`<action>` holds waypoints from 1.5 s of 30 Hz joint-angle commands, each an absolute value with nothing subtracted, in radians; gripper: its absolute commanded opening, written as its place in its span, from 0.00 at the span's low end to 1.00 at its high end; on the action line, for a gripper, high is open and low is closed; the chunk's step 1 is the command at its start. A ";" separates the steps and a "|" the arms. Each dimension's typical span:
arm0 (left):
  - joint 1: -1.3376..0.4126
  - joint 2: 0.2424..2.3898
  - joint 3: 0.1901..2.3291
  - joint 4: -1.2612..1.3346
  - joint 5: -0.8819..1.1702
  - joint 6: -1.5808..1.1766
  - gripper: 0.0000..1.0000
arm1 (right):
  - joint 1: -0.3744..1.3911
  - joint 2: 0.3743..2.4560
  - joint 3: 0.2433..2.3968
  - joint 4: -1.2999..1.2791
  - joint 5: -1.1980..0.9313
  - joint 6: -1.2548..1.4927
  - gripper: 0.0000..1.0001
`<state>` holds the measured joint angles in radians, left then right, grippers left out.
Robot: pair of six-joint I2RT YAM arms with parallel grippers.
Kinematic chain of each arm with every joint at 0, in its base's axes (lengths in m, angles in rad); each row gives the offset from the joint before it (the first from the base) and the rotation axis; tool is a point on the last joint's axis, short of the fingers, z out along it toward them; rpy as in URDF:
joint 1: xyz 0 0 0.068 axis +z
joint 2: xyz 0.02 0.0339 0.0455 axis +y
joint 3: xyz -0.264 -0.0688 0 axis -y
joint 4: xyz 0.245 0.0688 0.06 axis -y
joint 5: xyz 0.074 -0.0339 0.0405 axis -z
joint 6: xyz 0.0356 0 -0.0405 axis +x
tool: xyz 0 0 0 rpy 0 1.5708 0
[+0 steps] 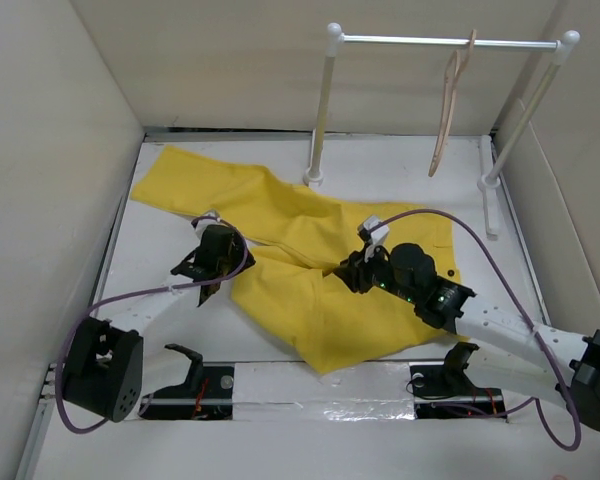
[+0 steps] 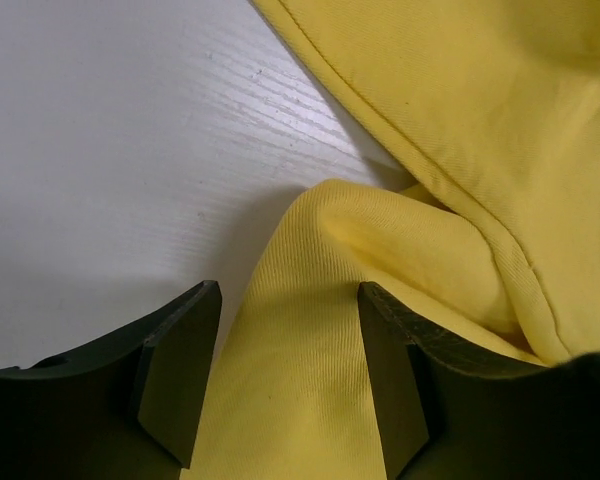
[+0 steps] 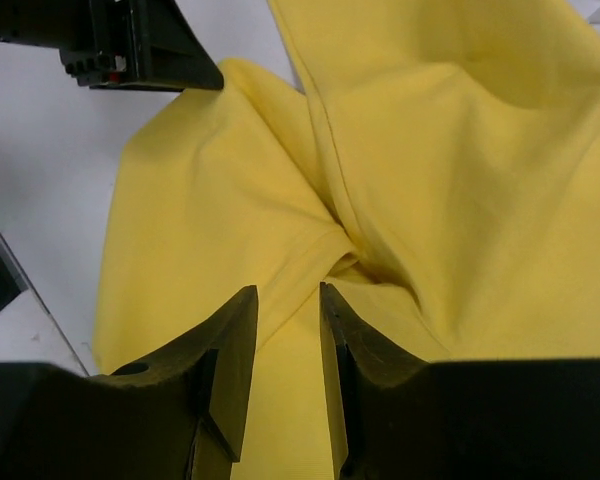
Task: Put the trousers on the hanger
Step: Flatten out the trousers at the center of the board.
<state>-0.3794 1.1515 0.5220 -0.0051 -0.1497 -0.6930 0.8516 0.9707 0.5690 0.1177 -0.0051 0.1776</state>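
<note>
Ok so the trousers (image 1: 310, 290) are lying crumpled across the middle of the worktop (image 1: 410, 170). One leg is running off toward the far-left corner and the other is flopping down toward the near edge. The hanger (image 1: 450, 100) is dangling from the white rail (image 1: 440, 41) along the far edge, over toward the far-right corner and well apart from the cloth.

My left hand (image 2: 288, 330) is sitting with its fingers apart, straddling a raised fold at the left edge of the cloth without squeezing it. My right hand (image 3: 285, 300) is down near the crotch, where the two legs are meeting. Its fingers are nearly together but they're above the cloth, with nothing pinched between them.

Handling-wise, I'm expecting this thing to be light and totally floppy. It isn't going to hold any shape, so whatever I'm lifting will sag and drag the rest along with it. The weave looks matte, so I'm guessing it isn't going to slip much once it's pinched.

I'm thinking the better holds are the thick bits, a seam or a doubled fold, since a single layer could slide out. Two holds spread apart are going to matter for draping it over those slim arms. I can't make out the waistband button from here.
</note>
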 commanded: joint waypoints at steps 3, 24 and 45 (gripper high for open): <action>-0.379 1.195 0.560 0.124 -0.137 -0.663 0.41 | 0.859 1.026 0.534 0.239 -0.038 0.204 0.37; -0.379 0.655 0.753 -0.075 -0.068 -0.704 0.00 | 0.805 1.391 0.476 0.394 0.202 0.446 0.18; -0.379 0.213 0.686 -0.400 -0.623 -0.951 0.00 | 0.701 1.184 0.354 0.325 0.233 0.459 0.19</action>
<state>-0.3798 0.1665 0.6121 -0.3973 -0.5198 -0.9405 0.7048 1.2148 0.3603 0.3305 0.1902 0.4644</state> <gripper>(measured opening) 0.007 0.191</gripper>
